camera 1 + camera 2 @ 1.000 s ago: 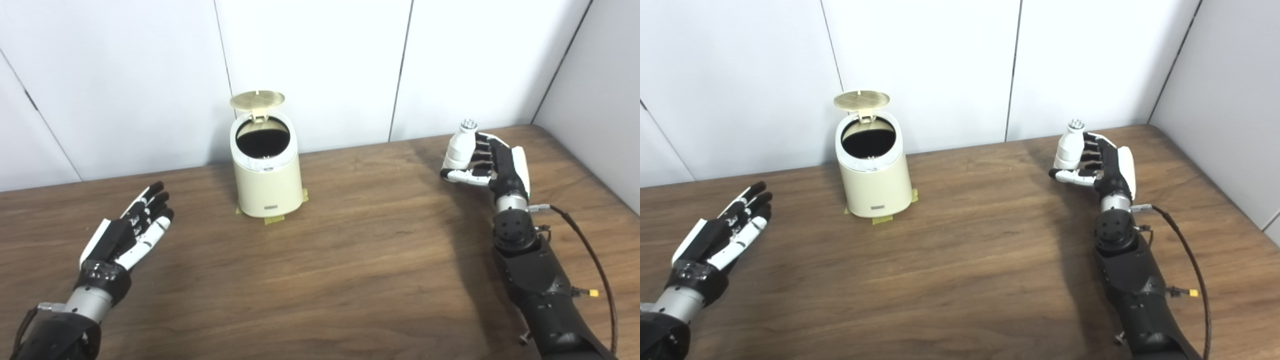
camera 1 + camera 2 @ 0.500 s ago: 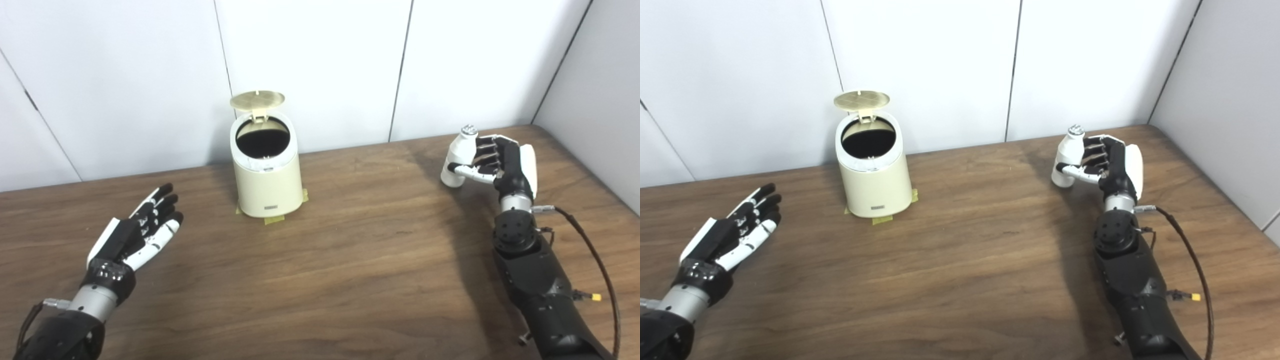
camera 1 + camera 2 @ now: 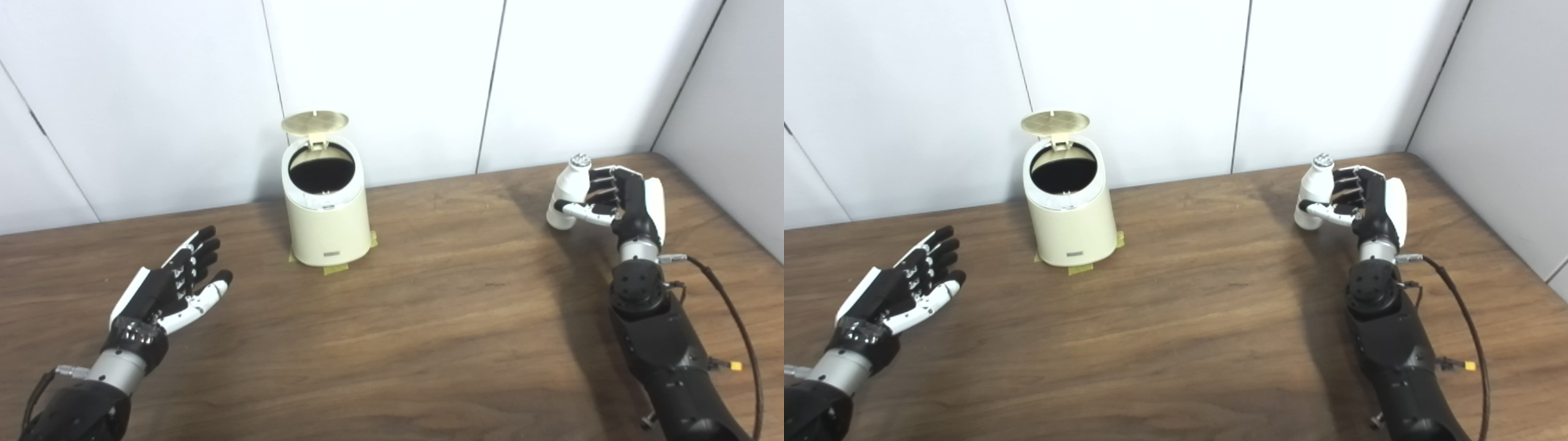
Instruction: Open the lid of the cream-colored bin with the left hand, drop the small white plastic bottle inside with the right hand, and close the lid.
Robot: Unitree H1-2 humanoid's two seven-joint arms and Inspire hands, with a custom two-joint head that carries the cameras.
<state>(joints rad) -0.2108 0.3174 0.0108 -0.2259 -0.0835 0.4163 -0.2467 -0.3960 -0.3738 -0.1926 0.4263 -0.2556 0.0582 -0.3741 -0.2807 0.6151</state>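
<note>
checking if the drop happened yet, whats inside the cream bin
The cream-colored bin stands with its lid up. Its opening shows only darkness; the bottom cannot be seen. The small white plastic bottle is in the right hand, off to the right.

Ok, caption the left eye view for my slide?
Bin lid up, right hand holding bottle, left hand open.

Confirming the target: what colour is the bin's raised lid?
Pale gold lid, clearest in the right eye view.

The right hand (image 3: 618, 202) grips the white bottle (image 3: 566, 193); the bin (image 3: 327, 211) stands with its lid (image 3: 315, 122) raised.
</note>
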